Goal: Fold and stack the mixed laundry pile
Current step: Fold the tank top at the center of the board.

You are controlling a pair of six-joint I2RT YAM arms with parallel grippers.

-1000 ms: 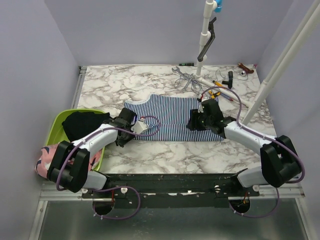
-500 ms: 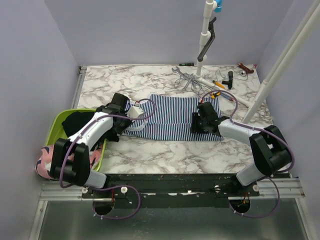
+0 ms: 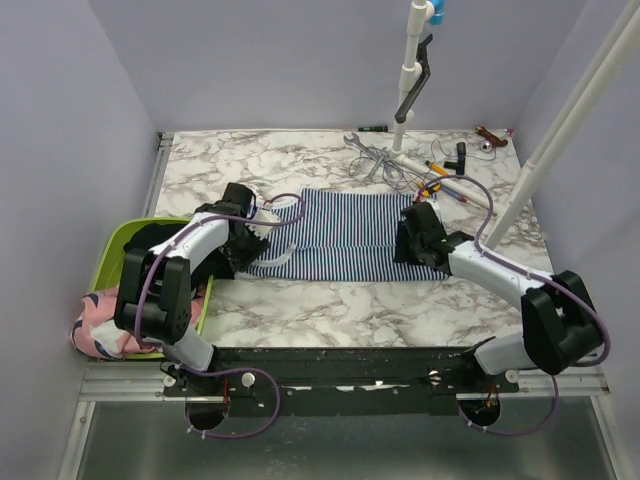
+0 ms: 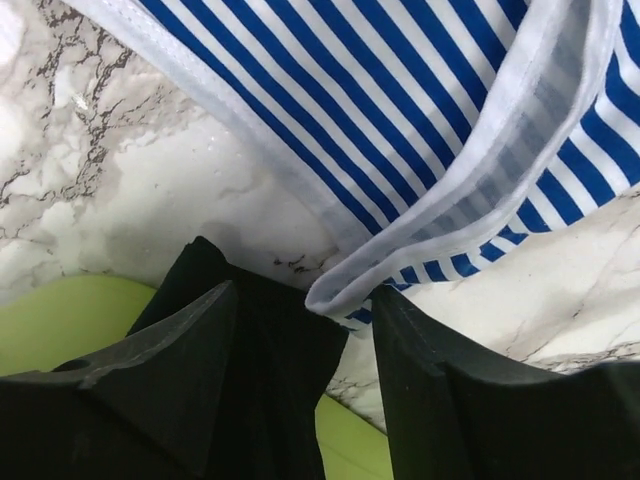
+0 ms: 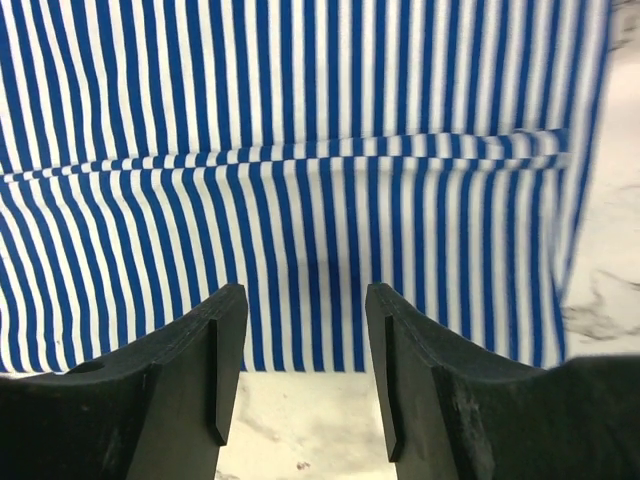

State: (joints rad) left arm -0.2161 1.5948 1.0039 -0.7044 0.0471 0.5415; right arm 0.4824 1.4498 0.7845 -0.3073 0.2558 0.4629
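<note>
A: Marble-patterned worktop (image 3: 300, 165), pale lilac walls (image 3: 250, 60). Where is the narrow navy-and-white striped cloth garment (image 3: 345, 235)?
B: Mid-worktop, spread mostly flat between the two arms, stripes running near to far. One seam-like crease crosses it widthwise in the right wrist view. Left end is rumpled: the white-bound edge is turned over, paler underside showing.
A: Left hand (image 4: 305, 298)?
B: Fingers well apart at that rumpled end. The tip of the turned edge lies in the gap, not pinched.
A: Right hand (image 5: 303, 300)?
B: Fingers parted, nothing between them, over the garment's near right edge.
A: Other laundry?
B: Plain black cloth garment (image 3: 150, 242) sits in the lime green plastic basin (image 3: 106, 262) at the worktop's left. Pink cloth garment with dark print (image 3: 95, 330) is draped over the basin's near rim.
</note>
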